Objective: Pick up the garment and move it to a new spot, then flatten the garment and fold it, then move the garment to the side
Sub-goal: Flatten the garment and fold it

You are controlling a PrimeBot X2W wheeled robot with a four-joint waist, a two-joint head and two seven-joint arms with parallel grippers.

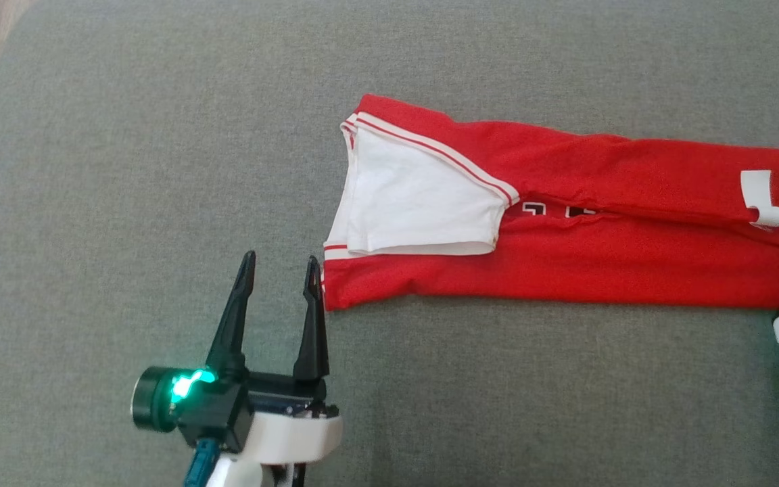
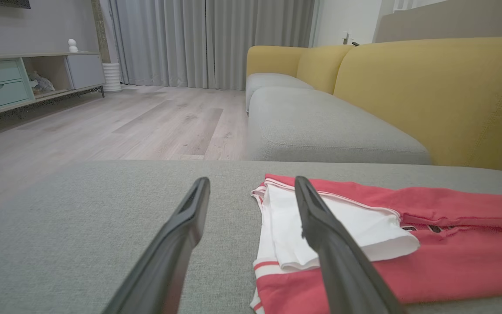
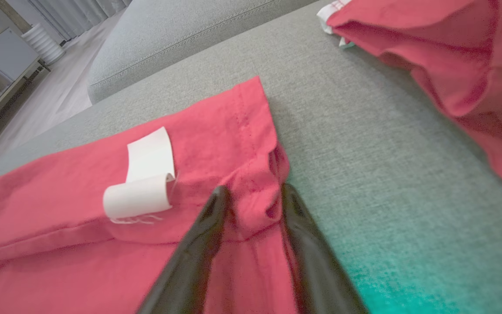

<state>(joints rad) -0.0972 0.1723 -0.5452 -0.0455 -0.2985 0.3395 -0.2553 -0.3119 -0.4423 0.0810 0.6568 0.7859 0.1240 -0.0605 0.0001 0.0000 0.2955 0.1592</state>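
1. A yellow-backed sofa (image 2: 429, 87) with grey seats runs along the far side of the room, above a pale wooden floor (image 2: 103, 122).
2. A broad grey cushion (image 1: 92, 169) lies in front of the robot, and everything it is handling rests on it.
3. The garment (image 1: 565, 257), red with white striped trim, lies flat on the cushion as a long folded band. It stretches from the middle of the cushion away to the robot's right.
4. A second bit of red cloth (image 3: 451, 56) lies on the cushion, apart from the garment's right end.
5. A white panel (image 1: 416, 203) is folded over the garment's left end, on top of the red.
6. The left gripper (image 1: 281, 258) sits low over bare cushion, just beside the garment's near left corner. Its jaws are spread wide and hold nothing.
7. The right gripper (image 3: 254, 192) is at the garment's right end. Its fingers are half drawn together on either side of a puckered ridge of the red cloth. I cannot tell whether the pinch is firm.
8. A small white label (image 3: 144, 183), curled at one end, lies on the red just beside that gripper.
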